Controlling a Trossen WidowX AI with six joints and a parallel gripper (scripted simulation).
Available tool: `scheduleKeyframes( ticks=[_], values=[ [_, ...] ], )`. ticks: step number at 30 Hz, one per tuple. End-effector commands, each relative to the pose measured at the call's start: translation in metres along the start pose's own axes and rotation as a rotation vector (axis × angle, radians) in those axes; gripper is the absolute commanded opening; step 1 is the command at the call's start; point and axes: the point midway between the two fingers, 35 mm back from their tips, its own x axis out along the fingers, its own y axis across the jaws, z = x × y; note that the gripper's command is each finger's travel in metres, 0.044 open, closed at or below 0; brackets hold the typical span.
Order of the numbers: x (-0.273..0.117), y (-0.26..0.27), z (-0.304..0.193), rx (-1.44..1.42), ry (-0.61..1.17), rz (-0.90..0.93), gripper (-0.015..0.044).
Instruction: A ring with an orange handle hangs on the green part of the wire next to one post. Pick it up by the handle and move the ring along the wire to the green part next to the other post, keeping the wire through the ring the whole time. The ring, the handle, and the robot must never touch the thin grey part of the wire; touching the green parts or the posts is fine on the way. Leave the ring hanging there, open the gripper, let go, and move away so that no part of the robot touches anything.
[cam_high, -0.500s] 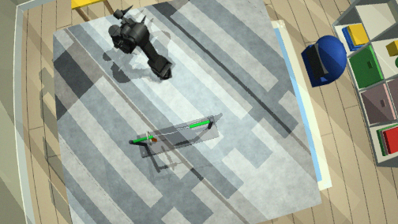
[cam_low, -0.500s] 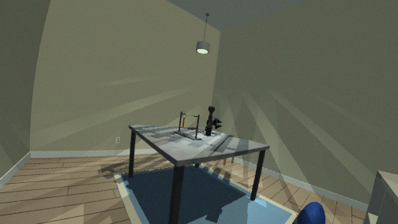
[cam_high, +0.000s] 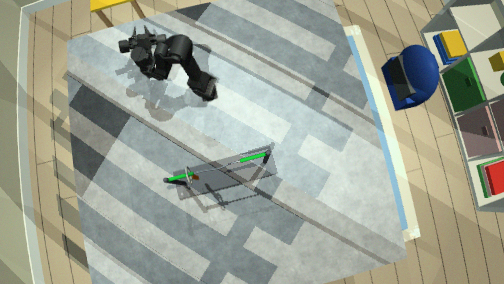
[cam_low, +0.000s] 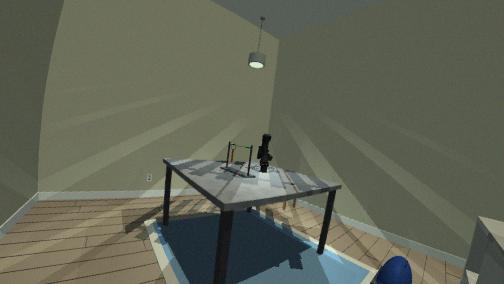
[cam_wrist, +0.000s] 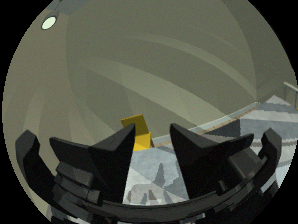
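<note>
Hanging by one post — ring (cam_high: 187, 175), claw (cam_high: 141, 31) well apart.

No readable text, label, brand, number or sign appears in any of the three views. The coloured bins on the shelf (cam_high: 470, 85), seen from above, have plain faces as far as this small, coarse view allows; if anything is printed on them, it is too small to make out.
</note>
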Motion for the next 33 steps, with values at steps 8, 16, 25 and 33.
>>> scheduleKeyframes(
  ticks=[8,16,25,33],
  values=[
    [-0.127,0.101,-0.06,-0.311,0.274,0.85,0.016],
    [-0.256,0.114,-0.086,-0.437,0.386,1.463,0.016],
    [-0.395,0.057,-0.087,-0.491,0.46,2.166,0.016],
    [-0.475,-0.041,-0.062,-0.426,0.499,2.792,0.016]
  ],
)
